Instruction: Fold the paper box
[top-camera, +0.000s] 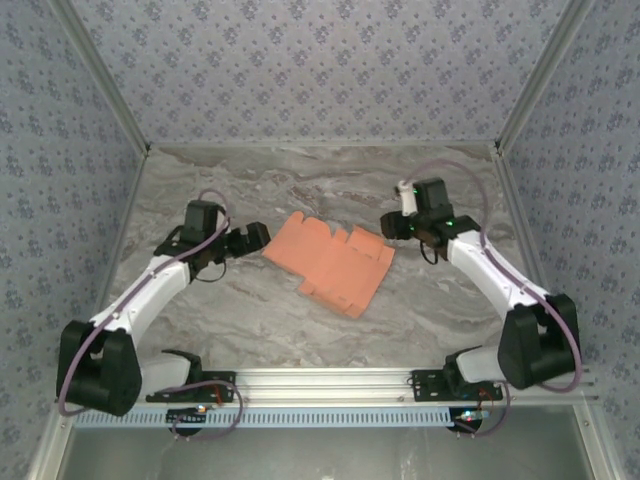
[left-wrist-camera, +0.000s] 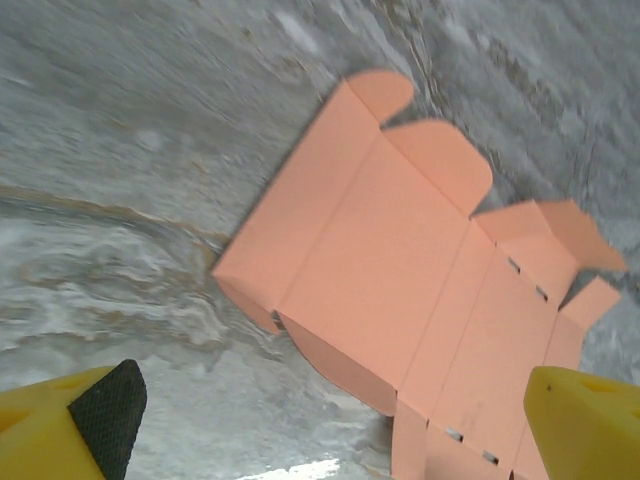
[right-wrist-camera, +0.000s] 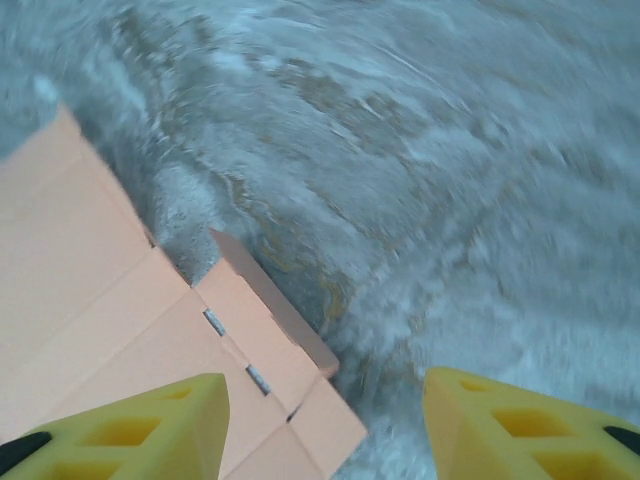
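**Flat box between two open sets of fingers**

In the top view the box (top-camera: 335, 260) lies unfolded at the middle of the marbled grey tabletop (top-camera: 300, 180). It is a salmon-orange sheet set at a slant, running from upper left to lower right. Its far edge is cut into rounded and notched flaps.

The left fingers (top-camera: 256, 235) sit just left of the sheet's upper-left edge. Whether they touch it cannot be told from above. The right fingers (top-camera: 393, 226) are near the sheet's upper-right corner, slightly apart from it.

In the left wrist view the box (left-wrist-camera: 400, 270) fills the centre and right of the frame, with creases dividing it into panels. Two rounded flaps sit at the top and small slots lie along the folds at lower right. The narrow panel at its left edge looks slightly raised, with a shadow under it. The left fingers (left-wrist-camera: 105, 410) are yellow with a black pad. They stand wide apart in the bottom corners, holding nothing.

In the right wrist view the box (right-wrist-camera: 100, 300) occupies the left of the frame, and a small flap stands up at its near corner. The right fingers (right-wrist-camera: 160, 420) are spread apart at the bottom, holding nothing. One is over the sheet's corner and the other over bare tabletop (right-wrist-camera: 450, 150).
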